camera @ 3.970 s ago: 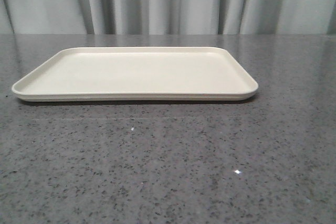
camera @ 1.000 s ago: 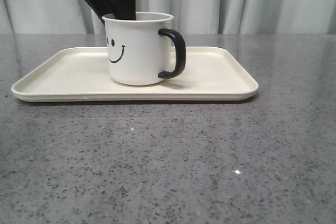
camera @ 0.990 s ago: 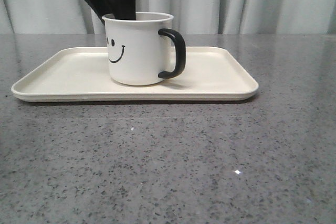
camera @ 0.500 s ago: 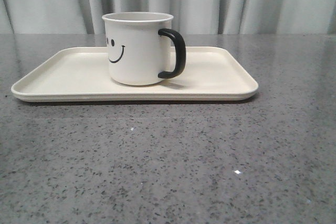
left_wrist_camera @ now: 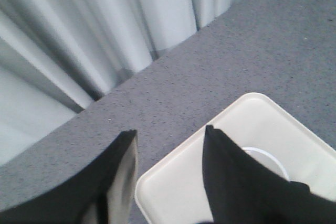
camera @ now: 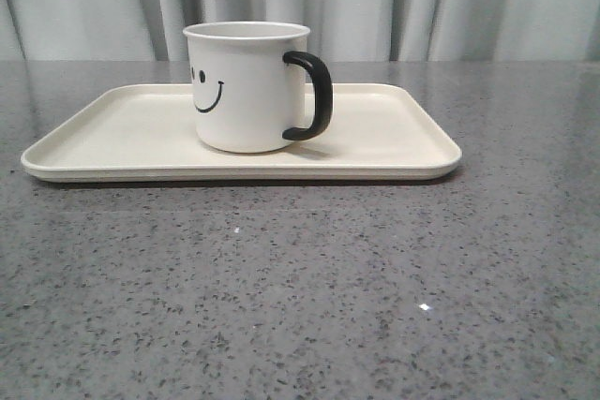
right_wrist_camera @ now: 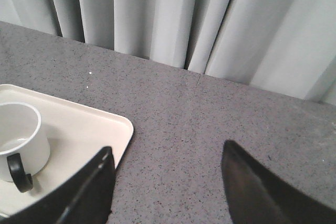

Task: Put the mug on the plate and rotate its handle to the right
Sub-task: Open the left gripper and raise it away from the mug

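The white mug with the black smiley face stands upright on the cream plate, near its middle. Its black handle points right. The mug also shows in the right wrist view with its handle, and its rim shows in the left wrist view. No gripper shows in the front view. My left gripper is open and empty, high above a corner of the plate. My right gripper is open and empty above bare table beside the plate.
The grey speckled table stretches in front of and round the plate. A grey curtain hangs along the table's far edge.
Four seconds ago the plate was bare. Then a black gripper stood in the mug from above. It has since risen out of the front view; the mug has not moved.
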Tool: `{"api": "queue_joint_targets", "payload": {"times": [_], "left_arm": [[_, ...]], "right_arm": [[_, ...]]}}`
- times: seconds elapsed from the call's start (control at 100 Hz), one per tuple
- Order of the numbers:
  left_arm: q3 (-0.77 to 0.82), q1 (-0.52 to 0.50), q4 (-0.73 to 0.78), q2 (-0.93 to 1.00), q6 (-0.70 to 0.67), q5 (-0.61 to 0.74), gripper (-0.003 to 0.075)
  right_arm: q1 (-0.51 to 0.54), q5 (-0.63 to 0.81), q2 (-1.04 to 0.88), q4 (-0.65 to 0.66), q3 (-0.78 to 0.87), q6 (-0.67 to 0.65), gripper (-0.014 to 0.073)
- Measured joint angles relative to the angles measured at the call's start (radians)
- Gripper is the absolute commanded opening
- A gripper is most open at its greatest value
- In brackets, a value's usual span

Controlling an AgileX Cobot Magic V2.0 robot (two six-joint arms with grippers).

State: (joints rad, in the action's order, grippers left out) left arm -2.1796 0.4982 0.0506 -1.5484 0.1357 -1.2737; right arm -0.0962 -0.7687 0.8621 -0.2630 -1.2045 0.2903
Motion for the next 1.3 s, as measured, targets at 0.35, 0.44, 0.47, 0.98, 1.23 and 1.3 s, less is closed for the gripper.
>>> {"api": "queue_joint_targets", "payload": {"times": [0.35, 0.44, 0.47, 0.98, 1.23, 1.3], "left_arm": [[0.236, 0.000, 0.238, 0.273, -0.069, -0.004, 0.0304], [0.302, 0.000, 0.267, 0.338, -0.080, -0.004, 0.0303], [0.329, 0.000, 0.277, 0.356, -0.085, -0.004, 0.0303], [0.804, 0.000, 0.418, 0.572, -0.247, -0.004, -0.0018], [0.896, 0.000, 0.472, 0.613, -0.347, 0.005, -0.0020], [0.897, 0.000, 0.476, 0.626, -0.357, 0.021, -0.0020]], "right_arm": [[0.000, 0.000, 0.000, 0.000, 0.000, 0.000, 0.0455], [0.000, 0.000, 0.000, 0.000, 0.000, 0.000, 0.0455], [0.000, 0.000, 0.000, 0.000, 0.000, 0.000, 0.0455], [0.000, 0.000, 0.000, 0.000, 0.000, 0.000, 0.0455], [0.000, 0.000, 0.026, -0.010, -0.019, 0.000, 0.0455], [0.000, -0.003, 0.058, -0.040, -0.054, 0.000, 0.0455]]}}
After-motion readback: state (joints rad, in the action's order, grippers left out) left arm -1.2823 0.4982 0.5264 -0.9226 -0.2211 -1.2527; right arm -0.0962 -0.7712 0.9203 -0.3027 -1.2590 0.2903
